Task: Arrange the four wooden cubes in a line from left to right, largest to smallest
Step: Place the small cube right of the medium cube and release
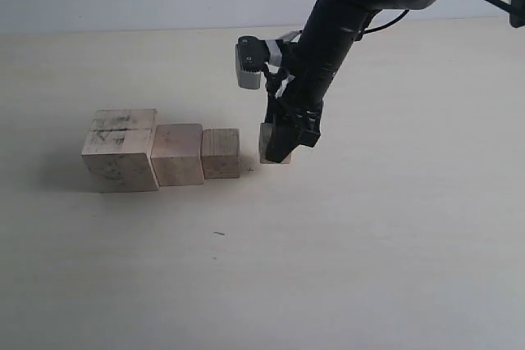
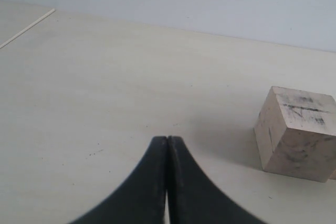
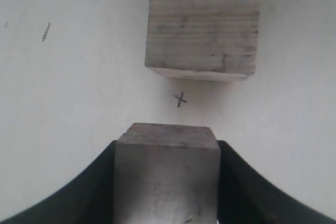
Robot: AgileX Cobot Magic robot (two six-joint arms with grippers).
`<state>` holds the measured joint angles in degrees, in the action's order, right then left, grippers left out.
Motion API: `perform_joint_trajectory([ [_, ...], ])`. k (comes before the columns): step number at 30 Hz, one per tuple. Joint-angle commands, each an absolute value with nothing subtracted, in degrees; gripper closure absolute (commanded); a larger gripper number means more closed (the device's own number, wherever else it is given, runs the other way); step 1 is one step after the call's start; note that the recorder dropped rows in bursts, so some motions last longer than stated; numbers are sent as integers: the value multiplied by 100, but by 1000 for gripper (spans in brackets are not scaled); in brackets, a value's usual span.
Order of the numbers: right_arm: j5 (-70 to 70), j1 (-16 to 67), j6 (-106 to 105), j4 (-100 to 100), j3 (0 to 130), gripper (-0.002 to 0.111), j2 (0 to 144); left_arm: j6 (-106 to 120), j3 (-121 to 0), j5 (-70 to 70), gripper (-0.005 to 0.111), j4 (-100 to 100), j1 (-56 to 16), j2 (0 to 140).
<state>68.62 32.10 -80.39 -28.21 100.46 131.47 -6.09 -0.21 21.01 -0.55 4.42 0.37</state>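
Three of the four wooden cubes stand touching in a row: the largest, smudged and grooved on top, then the second, then the third. A small gap to the right of them is the smallest cube, and my right gripper is shut on it, at or just above the table. In the right wrist view the smallest cube fills the jaws of my right gripper, facing the third cube. My left gripper is shut on nothing, with the largest cube off to one side.
A pale wooden table carries everything. A small pencilled cross marks the surface between the held cube and the third cube. The right arm reaches in from the upper right.
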Motion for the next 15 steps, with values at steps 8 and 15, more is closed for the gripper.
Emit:
perform_joint_trajectory([
  [8,6250,3497,-8229,-2958,10034,108,13243,-623,0,2025,107,-69,451,0],
  [15,6133,3597,-8183,-2842,10034,108,13410,-623,0,2025,107,-69,451,0],
])
